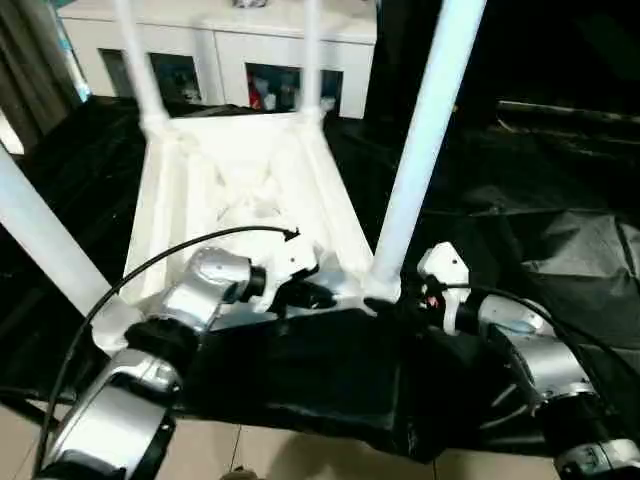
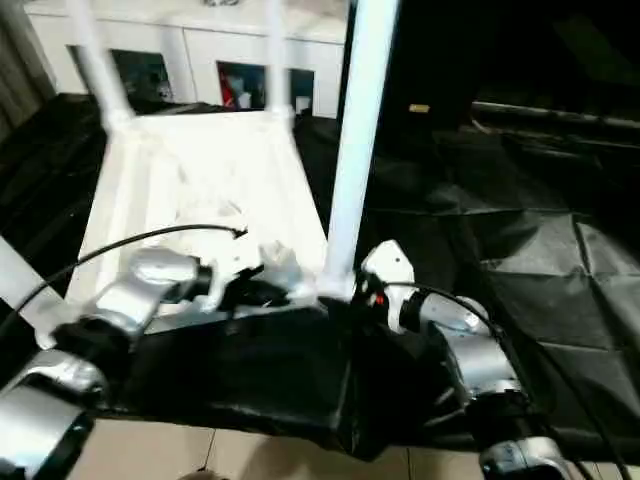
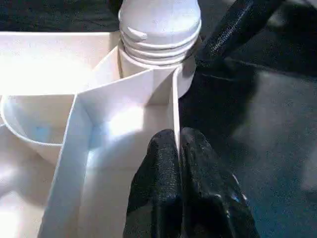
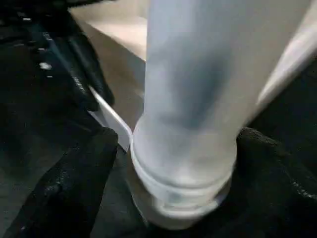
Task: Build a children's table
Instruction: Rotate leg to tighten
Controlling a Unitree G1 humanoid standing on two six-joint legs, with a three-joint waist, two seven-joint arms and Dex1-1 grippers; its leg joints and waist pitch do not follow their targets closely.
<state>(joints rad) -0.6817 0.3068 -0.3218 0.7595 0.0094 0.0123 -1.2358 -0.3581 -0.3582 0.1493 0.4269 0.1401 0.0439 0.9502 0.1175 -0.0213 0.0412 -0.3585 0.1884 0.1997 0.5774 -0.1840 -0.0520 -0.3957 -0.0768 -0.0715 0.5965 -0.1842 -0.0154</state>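
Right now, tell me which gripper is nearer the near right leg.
Right. The right gripper straddles the leg's base; the left gripper pinches the tabletop's rim beside that socket.
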